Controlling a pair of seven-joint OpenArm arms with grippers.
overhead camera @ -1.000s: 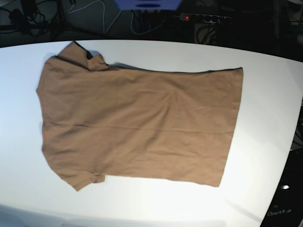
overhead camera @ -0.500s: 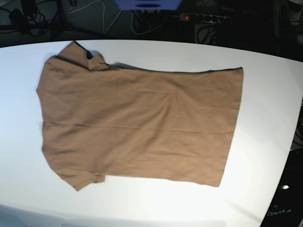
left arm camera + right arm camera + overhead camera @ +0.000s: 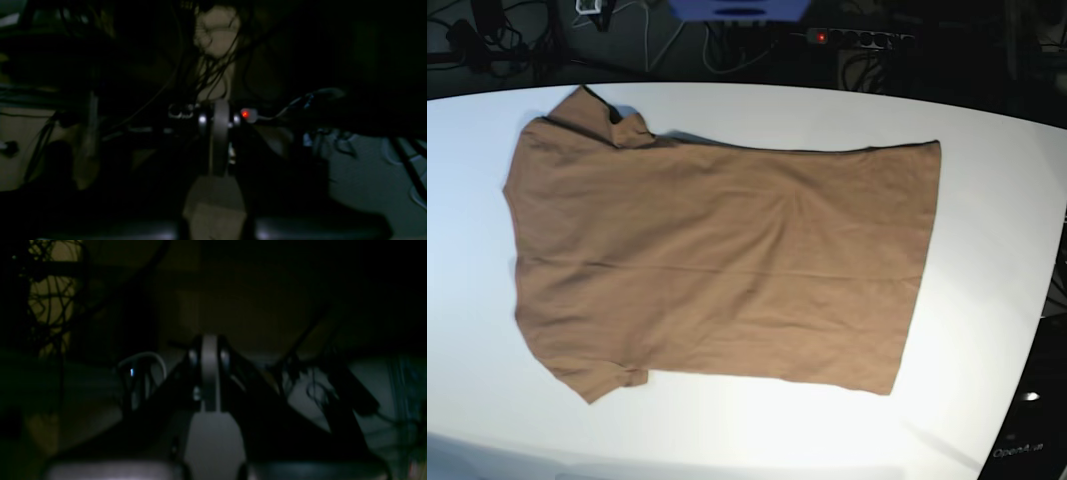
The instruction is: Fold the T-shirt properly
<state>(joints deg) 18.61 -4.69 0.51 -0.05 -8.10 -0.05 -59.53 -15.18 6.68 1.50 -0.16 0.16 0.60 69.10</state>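
The tan-brown T-shirt [image 3: 717, 260] lies spread flat on the white table [image 3: 987, 250] in the base view, collar end to the left, hem to the right, one sleeve at the far left top and one at the near left. Only the tip of my right gripper shows in the base view, at the top edge towards the left. In the left wrist view my left gripper [image 3: 220, 140] has its jaws pressed together on nothing, pointing into a dark area with cables. In the right wrist view my right gripper [image 3: 209, 373] is likewise shut and empty. The shirt is out of both wrist views.
Behind the table's far edge run cables and a power strip with a red light [image 3: 822, 37]. A blue object [image 3: 739, 8] sits at the top centre. Bare white table surrounds the shirt, widest at the right and near sides.
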